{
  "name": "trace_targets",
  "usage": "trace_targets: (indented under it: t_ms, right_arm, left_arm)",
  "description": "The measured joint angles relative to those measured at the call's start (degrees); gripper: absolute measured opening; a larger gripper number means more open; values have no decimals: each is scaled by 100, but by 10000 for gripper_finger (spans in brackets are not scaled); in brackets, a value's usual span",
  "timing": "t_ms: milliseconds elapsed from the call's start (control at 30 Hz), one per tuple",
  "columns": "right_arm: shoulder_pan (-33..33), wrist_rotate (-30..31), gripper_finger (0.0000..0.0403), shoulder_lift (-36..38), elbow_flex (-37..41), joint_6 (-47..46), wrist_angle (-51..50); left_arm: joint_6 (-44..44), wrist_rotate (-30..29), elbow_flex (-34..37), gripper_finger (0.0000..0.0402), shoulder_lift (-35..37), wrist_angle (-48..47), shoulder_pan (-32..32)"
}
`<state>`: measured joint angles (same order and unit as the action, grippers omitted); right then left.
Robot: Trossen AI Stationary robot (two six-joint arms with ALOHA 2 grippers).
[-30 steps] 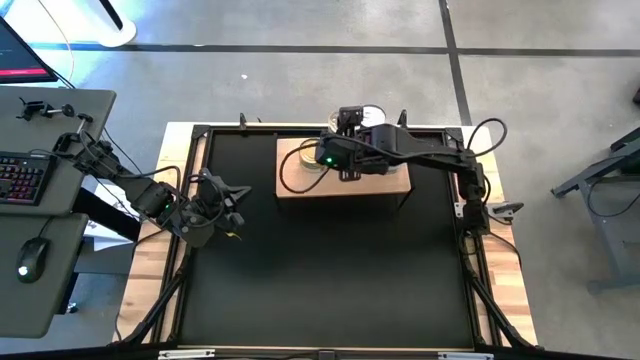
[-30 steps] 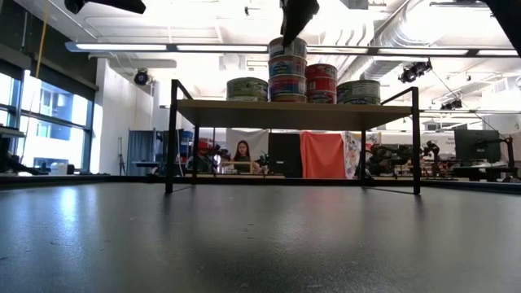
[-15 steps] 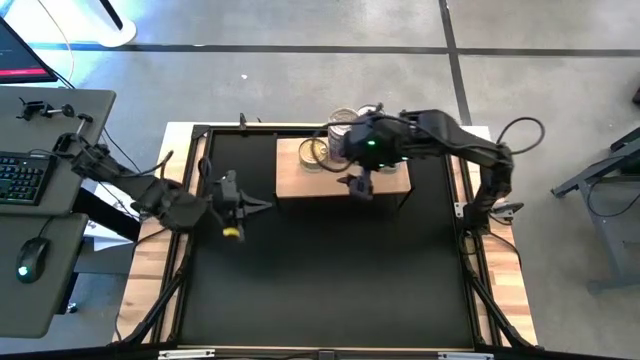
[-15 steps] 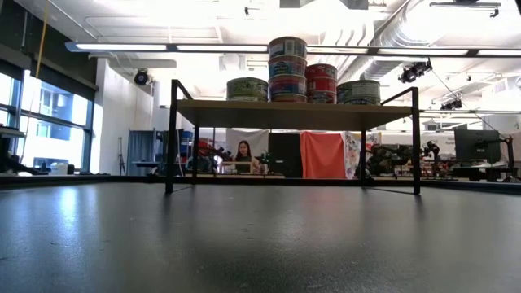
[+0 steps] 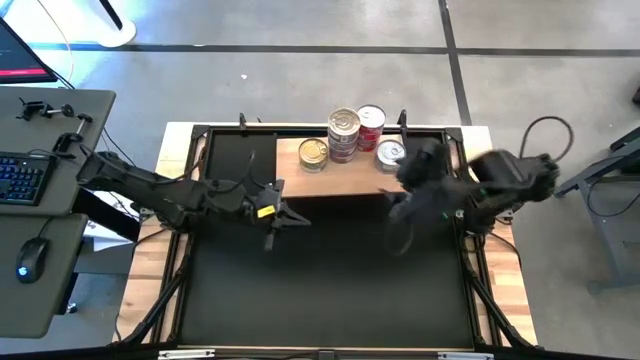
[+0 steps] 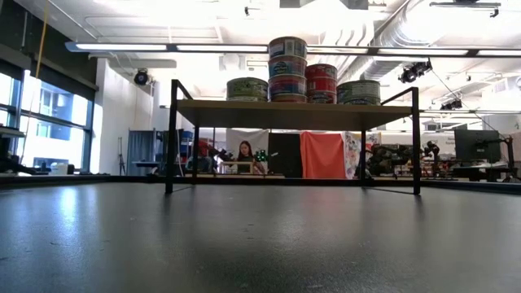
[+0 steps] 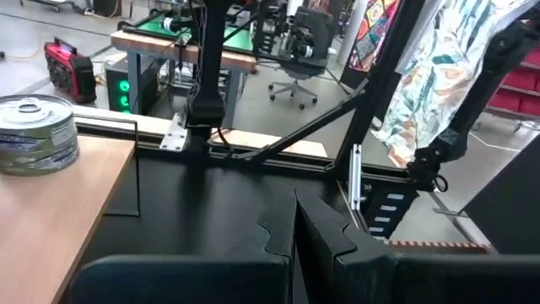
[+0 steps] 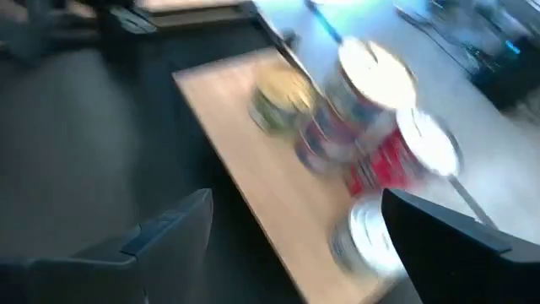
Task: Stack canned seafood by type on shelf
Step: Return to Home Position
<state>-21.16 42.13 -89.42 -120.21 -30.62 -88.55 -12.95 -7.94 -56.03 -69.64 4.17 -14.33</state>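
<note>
Both arms have shifted since half a second ago. The left gripper [image 5: 277, 214] now reaches further across the desk [image 5: 320, 300] toward its middle. The right gripper [image 5: 404, 208] has come away from the front of the shelf [image 5: 345, 182] toward the desk's right edge.

On my left wrist feed the left jaws are closed against each other with nothing between them. From above, that gripper hangs just in front of the shelf's left front corner.

The shelf stands at the middle of the desk's far edge, and all the tins I can see are on it. Running left to right along the board:
- a single green-sided tin [image 5: 314, 152]
- a blue stack [image 5: 343, 123], four tins high and the tallest of the row in the low view
- a red stack [image 5: 371, 116], three tins high and just beside the blue one
- a single silver-lidded tin [image 5: 390, 153] near the shelf's right end

The right gripper sits off the shelf's right front corner, over the desk. Its jaws are spread wide apart on my right wrist feed and carry nothing.
</note>
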Motion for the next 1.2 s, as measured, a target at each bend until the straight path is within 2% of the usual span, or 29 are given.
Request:
trace_targets:
  t_ms: [100, 200, 267, 367, 500, 633, 733, 933, 1200]
  right_arm:
    - [-429, 242, 336, 788, 1554, -1466, 8]
    - [-758, -24, 336, 1578, 3190, -2403, 781]
    - [-807, -515, 336, 2006, 3998, -2573, 1705]
    - [-734, -1079, 336, 2376, 4757, -2080, 3227]
    - [-573, -934, 336, 2477, 4974, -1293, 4060]
    - [-338, -905, 336, 2488, 4871, -889, 3877]
    - [-259, -925, 336, 2484, 4871, -999, 3867]
    - [-88, -846, 336, 2484, 4871, -1337, 4058]
    - [-74, -817, 336, 2484, 4868, -1243, 4190]
  left_arm:
    - [95, 41, 0, 0, 69, -33, 20]
    - [350, 46, 12, 0, 328, -244, 45]
    - [463, 48, 295, 0, 613, -144, 131]
    - [260, 36, 1182, 0, 1199, 467, 375]
    - [-191, 33, 2468, 0, 2210, 1148, 760]
    - [-537, 2, 3407, 0, 3221, 1144, 1077]
    - [-675, -1, 3993, 0, 3929, 1164, 1169]
    - [-1043, -52, 4880, 0, 4982, 1235, 1202]
    - [-1182, -65, 5541, 0, 5829, 1143, 1200]
